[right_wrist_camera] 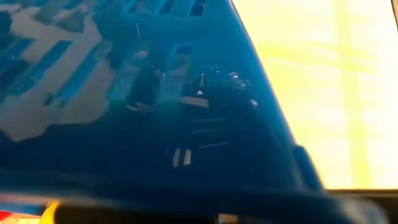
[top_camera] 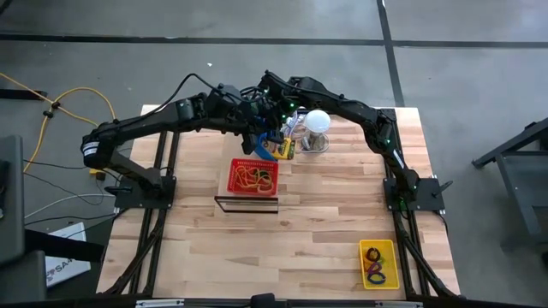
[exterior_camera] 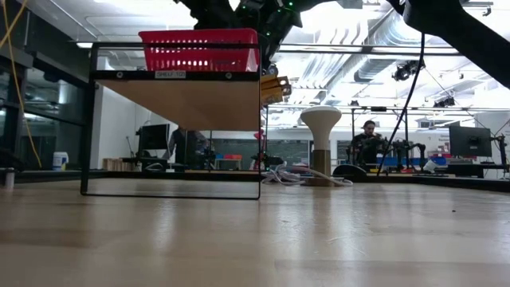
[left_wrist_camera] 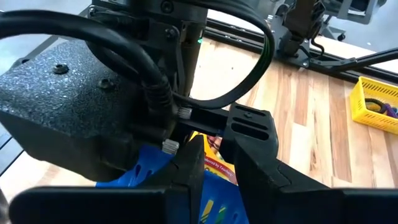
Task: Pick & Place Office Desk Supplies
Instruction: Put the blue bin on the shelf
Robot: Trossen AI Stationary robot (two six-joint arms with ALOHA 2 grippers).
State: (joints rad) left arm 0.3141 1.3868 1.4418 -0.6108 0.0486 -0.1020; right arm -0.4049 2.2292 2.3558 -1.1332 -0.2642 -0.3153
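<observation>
a small label sits on the front bar of the black shelf (exterior_camera: 171, 127), under the red basket (exterior_camera: 199, 49); its writing is too small to read. print on the yellow pack (left_wrist_camera: 211, 167) shows as red and white lettering, also unreadable.

both arms meet above the far middle of the table (top_camera: 325, 231), beside the white ball (top_camera: 318, 121). the left gripper (top_camera: 257, 128) and the right gripper (top_camera: 278, 128) both close in on a blue basket (top_camera: 267, 141) held up off the table. in the left wrist view, the left gripper (left_wrist_camera: 214, 168) has its two dark fingers (left_wrist_camera: 255, 146) set slightly apart, with the blue basket's wall (left_wrist_camera: 149, 171) and the yellow pack lying just behind the gap; whether the fingers pinch the basket rim cannot be told. the right gripper's fingers are pressed fully together; the right wrist view is filled by the blue basket (right_wrist_camera: 155, 93) at very close range.

the yellow packs (top_camera: 285, 151) hang at the blue basket's right side, above the table. the red basket (top_camera: 253, 175) on the shelf holds tan and green rubber bands (top_camera: 255, 177). a yellow basket (top_camera: 378, 263) at the table's near right corner holds coloured rings (top_camera: 377, 265).
</observation>
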